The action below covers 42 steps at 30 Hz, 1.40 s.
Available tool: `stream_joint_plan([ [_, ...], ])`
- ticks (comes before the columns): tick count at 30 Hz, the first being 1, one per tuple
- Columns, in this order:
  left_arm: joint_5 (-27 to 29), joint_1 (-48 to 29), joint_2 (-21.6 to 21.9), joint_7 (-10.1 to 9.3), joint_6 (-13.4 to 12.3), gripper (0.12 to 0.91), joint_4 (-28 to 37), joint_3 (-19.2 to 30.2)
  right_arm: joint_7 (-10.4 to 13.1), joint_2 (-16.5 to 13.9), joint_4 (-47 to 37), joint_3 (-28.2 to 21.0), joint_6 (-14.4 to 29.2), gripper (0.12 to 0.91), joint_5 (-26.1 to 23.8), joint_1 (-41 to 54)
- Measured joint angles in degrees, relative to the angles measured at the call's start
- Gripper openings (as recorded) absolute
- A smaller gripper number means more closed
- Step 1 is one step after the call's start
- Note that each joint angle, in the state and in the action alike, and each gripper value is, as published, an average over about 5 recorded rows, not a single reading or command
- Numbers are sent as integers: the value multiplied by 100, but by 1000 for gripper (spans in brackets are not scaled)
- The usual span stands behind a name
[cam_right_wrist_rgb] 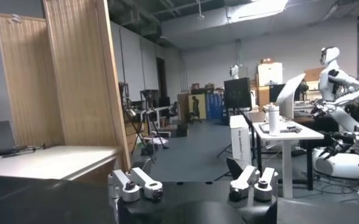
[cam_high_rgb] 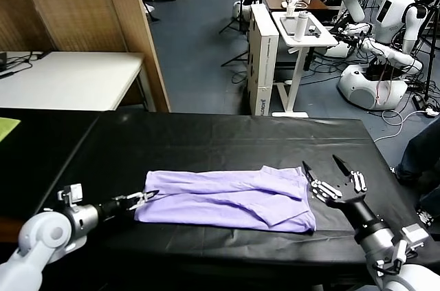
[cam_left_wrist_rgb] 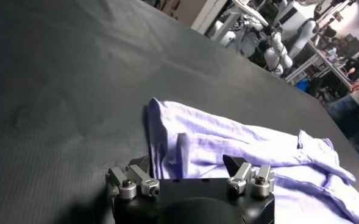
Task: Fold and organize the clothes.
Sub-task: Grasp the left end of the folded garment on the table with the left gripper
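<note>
The lavender T-shirt (cam_high_rgb: 227, 198) lies on the black table (cam_high_rgb: 206, 133) as a long band running left to right, with a sleeve folded over near its right end. My left gripper (cam_high_rgb: 143, 199) is open and low at the shirt's left edge. In the left wrist view the shirt (cam_left_wrist_rgb: 228, 146) lies just ahead of that gripper (cam_left_wrist_rgb: 185, 163), with a raised fold of its edge between the open jaws. My right gripper (cam_high_rgb: 320, 162) is open and held high above the table beside the shirt's right end. The right wrist view shows its open jaws (cam_right_wrist_rgb: 190, 163) and the room, not the shirt.
A yellow-green cloth piece (cam_high_rgb: 7, 127) lies at the table's far left edge. A white table (cam_high_rgb: 69, 78) and a wooden partition (cam_high_rgb: 130, 29) stand behind on the left. A white cart (cam_high_rgb: 302, 29) and other robots (cam_high_rgb: 385, 29) stand behind on the right.
</note>
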Motion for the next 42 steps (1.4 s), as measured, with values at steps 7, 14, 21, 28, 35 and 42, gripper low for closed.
stream_joint_plan([
  [7,-27,-18,-63,4,7,907,-24,41,4,43,33,-60,-9,907,-48,19],
  [14,-20,-88,-146,4,7,904,-4,108,4,59,67,-56,-12,907,-64,8],
  [21,4,-110,-190,-30,7,837,11,136,4,86,67,-74,-11,907,-95,11],
  [28,22,-104,-199,-61,26,549,6,134,1,138,60,-130,-4,907,-146,27],
  [35,72,-89,-228,-65,29,185,-39,92,-1,179,32,-195,7,907,-221,57],
  [42,653,-31,-216,-125,26,164,-173,-76,25,192,-59,-303,8,907,-256,171],
])
